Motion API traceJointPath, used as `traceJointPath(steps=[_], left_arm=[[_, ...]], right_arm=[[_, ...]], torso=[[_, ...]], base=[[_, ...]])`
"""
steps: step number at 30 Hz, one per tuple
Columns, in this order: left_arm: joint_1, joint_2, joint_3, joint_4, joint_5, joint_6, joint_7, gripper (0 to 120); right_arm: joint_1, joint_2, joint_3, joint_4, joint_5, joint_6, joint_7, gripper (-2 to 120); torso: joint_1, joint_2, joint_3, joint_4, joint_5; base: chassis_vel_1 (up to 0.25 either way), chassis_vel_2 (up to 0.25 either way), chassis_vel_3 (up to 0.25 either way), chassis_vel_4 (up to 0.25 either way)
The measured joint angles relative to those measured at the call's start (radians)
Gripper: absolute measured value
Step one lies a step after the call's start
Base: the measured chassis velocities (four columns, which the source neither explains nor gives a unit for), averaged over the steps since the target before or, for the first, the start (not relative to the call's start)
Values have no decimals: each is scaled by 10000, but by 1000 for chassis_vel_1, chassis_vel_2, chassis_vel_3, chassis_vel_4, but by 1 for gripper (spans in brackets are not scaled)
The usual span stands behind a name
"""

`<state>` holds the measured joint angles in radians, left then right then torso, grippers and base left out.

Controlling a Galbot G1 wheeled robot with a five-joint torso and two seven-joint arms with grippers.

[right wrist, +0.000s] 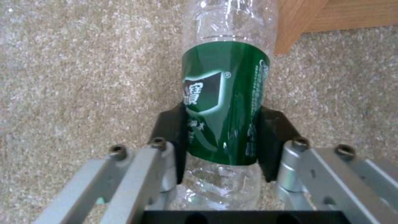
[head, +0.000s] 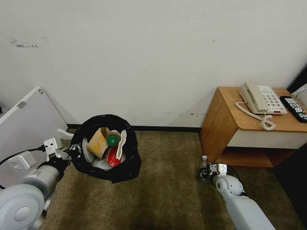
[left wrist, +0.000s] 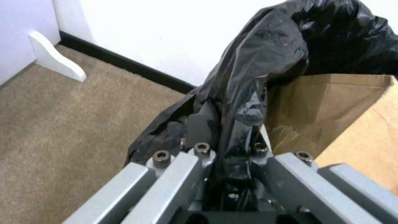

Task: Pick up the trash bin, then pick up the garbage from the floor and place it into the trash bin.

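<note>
On the beige-brown carpet [head: 166, 191], against the white wall, the scene splits between two arms. Left pincer [head: 74, 150] sits at the near-left rim of the trash bin [head: 128, 166], closed on the crinkly black bag; the left wrist view shows the plastic [left wrist: 248, 93] bunched and pinched between the pads [left wrist: 201, 124], with a brown paper bag [left wrist: 344, 118] just inside the rim. Bin looks tipped slightly toward the camera. Contents visible from the head view: brown paper bag [head: 97, 143], a green bottle cap [head: 113, 140], a red can or wrapper [head: 112, 157], white slipper [head: 122, 143] standing on edge, some white crumpled paper [head: 100, 164] low down. Right pincer [head: 204, 172] is down at the carpet near the corner of the wooden bedside worktop [head: 230, 121], well apart from the bin. Its black pads [right wrist: 174, 137] are closed against both sides of a clear bottle [right wrist: 226, 93], gripping across the green label; white-capped neck [head: 204, 158] points up in the head view. Cannot tell whether the bottle base touches the carpet. Worktop carries a beige telephone [head: 262, 99] and a black remote [head: 295, 108]. A white panel [head: 28, 118] leans at far left.
</note>
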<state>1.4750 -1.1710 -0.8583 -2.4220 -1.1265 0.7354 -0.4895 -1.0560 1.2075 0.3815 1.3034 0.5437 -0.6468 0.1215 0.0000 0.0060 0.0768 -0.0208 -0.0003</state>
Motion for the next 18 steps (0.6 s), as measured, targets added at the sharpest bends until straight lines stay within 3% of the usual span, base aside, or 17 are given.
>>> traceJointPath(steps=[6,14,18], left_arm=[[34,4,16,3,31,0,7,1],[145,50,420,46,387,0,47,1],[256,124,807,141,677,0,104,1]], right_arm=[[-209,-146,-34,347,28,33,-17,26],[-939,-787,-171,2038,210,374,-262,26],[-1562,-1247,-274,3527,266,871,-520,26]], torso=[[1,0,1,2,7],[1,-1,1,0,6],[0,0,1,0,3]], base=[[0,0,0,0],[0,0,0,0],[0,0,0,0]])
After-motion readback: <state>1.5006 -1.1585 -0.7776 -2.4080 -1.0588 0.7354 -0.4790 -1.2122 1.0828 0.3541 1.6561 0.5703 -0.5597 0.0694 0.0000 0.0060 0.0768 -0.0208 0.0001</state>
